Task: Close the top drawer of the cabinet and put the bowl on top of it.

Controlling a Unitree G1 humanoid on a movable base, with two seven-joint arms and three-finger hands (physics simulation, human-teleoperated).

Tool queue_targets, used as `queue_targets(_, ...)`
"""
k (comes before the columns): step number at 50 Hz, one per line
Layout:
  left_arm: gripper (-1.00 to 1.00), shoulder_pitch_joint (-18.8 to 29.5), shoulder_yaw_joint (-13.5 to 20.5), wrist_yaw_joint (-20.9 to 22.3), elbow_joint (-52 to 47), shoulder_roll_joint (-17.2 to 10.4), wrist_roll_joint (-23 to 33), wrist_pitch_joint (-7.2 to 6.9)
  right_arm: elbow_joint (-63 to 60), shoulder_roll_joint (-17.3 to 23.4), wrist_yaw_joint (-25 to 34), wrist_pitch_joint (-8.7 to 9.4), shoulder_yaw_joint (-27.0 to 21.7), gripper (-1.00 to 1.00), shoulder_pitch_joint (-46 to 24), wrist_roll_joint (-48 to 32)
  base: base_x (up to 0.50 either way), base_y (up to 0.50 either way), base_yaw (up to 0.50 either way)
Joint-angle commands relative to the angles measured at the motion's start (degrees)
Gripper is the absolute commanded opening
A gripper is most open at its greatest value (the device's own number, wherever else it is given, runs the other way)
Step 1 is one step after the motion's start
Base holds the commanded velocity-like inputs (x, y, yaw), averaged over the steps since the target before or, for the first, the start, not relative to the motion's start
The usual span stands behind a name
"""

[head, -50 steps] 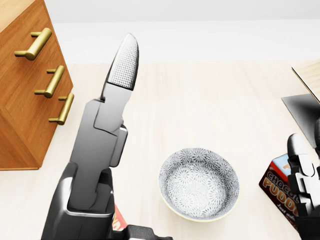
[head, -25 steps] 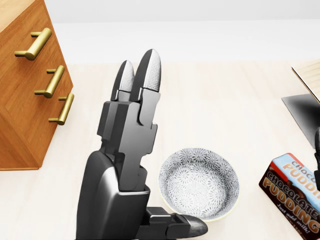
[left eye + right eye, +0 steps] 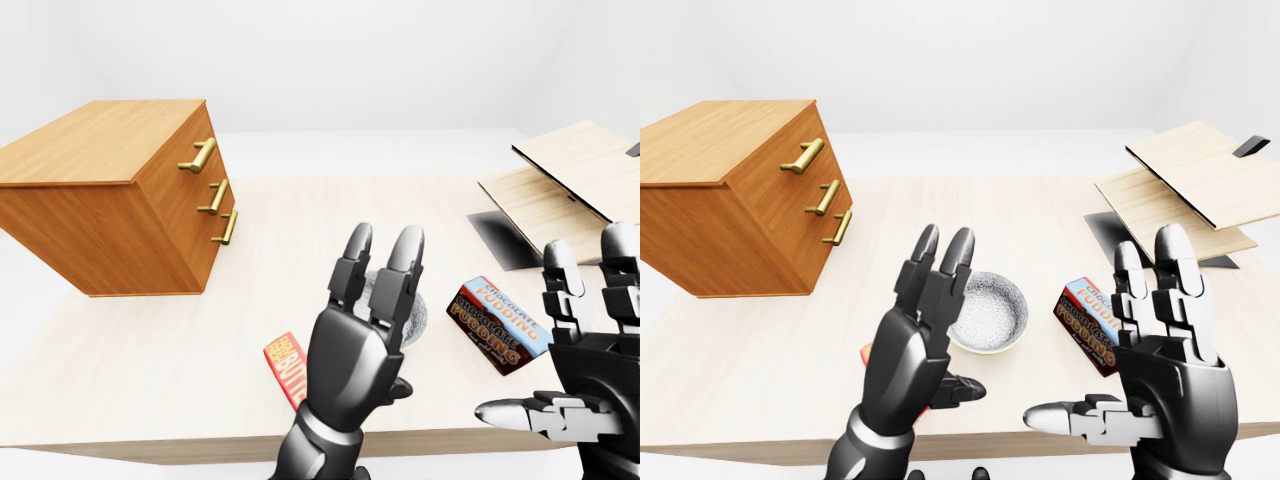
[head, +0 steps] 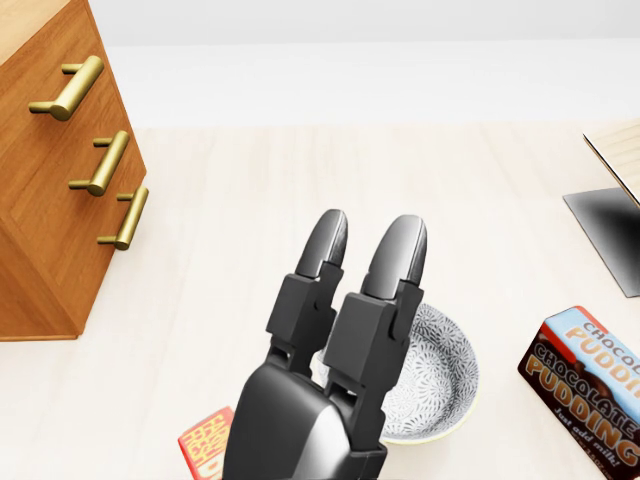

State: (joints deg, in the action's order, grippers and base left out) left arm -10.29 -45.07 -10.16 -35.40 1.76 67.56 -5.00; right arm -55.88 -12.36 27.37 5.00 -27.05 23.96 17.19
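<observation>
A wooden cabinet [image 3: 120, 200] with three brass handles stands at the left of the table; its drawer fronts look flush. The patterned grey bowl [image 3: 988, 312] sits upright on the table near the middle. My left hand [image 3: 950, 300] is raised just left of the bowl with its fingers [image 4: 400, 240] straight up and the thumb spread, open and empty. In the head view it covers the bowl's [image 4: 445, 375] left side. My right hand [image 3: 1110, 330] is held up open at the lower right, apart from the bowl, with nothing in it.
A chocolate pudding box [image 4: 585, 375] lies right of the bowl. A small red box [image 4: 205, 440] lies at the lower left of it. Light wooden boards [image 3: 1200, 185] and a dark mat [image 3: 1110, 230] sit at the right. The table's near edge [image 3: 150, 440] runs along the bottom.
In the head view my left hand has slid right and lower, now covering the bowl's left side and uncovering the red box. The right hand has dropped out of that view.
</observation>
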Motion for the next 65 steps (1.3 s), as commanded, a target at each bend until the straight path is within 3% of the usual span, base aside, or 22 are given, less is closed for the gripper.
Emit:
queue_targets(1, 1.00, -1.3, -2.2, -0.5, 1.6, -1.2, 4.2, 0.00, -0.2, -0.3, 0.4, 0.00, -0.4, 1.00, 0.1, 0.3, 0.00, 0.00, 0.00)
queue_targets(12, 1.00, -0.6, 0.9, -1.5, 3.4, -0.1, 5.2, 0.00, -0.3, -0.3, 0.5, 0.00, -0.6, 1.00, 0.0, 0.4, 0.00, 0.00, 0.00)
queue_targets(22, 1.00, -1.8, -0.4, -8.4, 4.4, -0.2, 9.4, 0.00, -0.1, -0.3, 0.5, 0.00, -0.5, 1.00, 0.0, 0.4, 0.00, 0.00, 0.00)
queue_targets(39, 1.00, -2.2, -2.0, -11.9, 7.6, -0.4, 12.3, 0.00, -0.2, -0.5, 0.9, 0.00, -0.7, 1.00, 0.0, 0.6, 0.00, 0.00, 0.00)
queue_targets(50, 1.00, -2.0, -2.9, -13.0, 9.5, 0.2, 13.7, 0.00, -0.5, -0.7, 1.2, 0.00, -1.0, 1.00, 0.2, 0.8, 0.00, 0.00, 0.00)
queue_targets(65, 1.00, 0.4, 0.0, -12.4, 16.1, 2.8, 15.8, 0.00, -0.8, -0.9, 1.6, 0.00, -1.4, 1.00, 0.3, 1.1, 0.00, 0.00, 0.00)
